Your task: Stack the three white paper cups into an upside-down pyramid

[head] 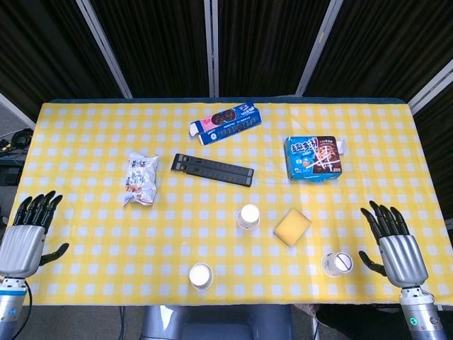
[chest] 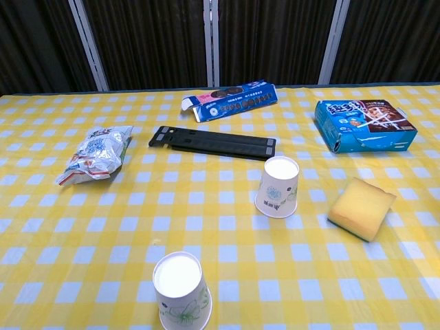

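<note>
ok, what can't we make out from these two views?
- Third cup: head view only; the chest view's right edge cuts it off, and what marks its top is too small to tell.
- Left hand and right hand: outside the chest view.
- Snack packet and blue box: print too small.

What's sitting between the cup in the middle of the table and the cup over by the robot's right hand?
A yellow sponge lies between the middle cup and the right-side cup, as the head view shows.

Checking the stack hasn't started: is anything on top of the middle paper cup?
No. The middle paper cup stands upside down with its flat white base bare. What may sit under it cannot be seen, since its wall covers the inside.
</note>
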You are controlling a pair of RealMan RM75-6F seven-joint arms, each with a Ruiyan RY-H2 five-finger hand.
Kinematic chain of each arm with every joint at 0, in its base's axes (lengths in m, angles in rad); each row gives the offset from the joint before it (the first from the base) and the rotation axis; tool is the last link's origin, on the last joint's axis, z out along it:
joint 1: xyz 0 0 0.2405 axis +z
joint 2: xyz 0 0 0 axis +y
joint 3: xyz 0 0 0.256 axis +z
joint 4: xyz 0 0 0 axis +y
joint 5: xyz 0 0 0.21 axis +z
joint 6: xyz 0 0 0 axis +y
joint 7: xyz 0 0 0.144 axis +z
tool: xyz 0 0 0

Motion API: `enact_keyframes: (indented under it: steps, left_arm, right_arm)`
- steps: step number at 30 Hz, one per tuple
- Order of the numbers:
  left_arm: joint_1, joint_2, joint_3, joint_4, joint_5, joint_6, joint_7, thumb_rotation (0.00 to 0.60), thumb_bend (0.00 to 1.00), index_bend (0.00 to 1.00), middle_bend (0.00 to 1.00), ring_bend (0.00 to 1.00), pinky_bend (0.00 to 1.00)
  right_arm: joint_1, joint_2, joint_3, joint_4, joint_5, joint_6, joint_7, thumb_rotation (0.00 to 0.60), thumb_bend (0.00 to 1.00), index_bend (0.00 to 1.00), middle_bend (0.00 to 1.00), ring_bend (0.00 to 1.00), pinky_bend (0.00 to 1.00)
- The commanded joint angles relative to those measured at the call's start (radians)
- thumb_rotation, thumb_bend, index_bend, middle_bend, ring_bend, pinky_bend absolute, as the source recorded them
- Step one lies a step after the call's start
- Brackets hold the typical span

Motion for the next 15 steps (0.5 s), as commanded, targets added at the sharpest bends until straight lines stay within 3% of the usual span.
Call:
enact_keyframes:
  steps: [1,15]
  left_arm:
    - [-0.001,-0.001,-0.002,0.001,-0.004,-0.003,-0.001,0.6,0.19,0.0,0.0,0.0,0.0]
    - [0.0,-0.004,0.001,-0.01,-0.004,-0.007,0.013,0.6,0.19,0.0,0.0,0.0,0.0]
  right_arm:
    - [0.001,-0.001,0.001,0.001,0.003,-0.001,0.0,0.6,0.14,0.1,0.0,0.0,0.0]
    - [-0.002,0.0,0.001,0.001,0.004,0.003,-0.003,0.6,0.14,0.1,0.0,0.0,0.0]
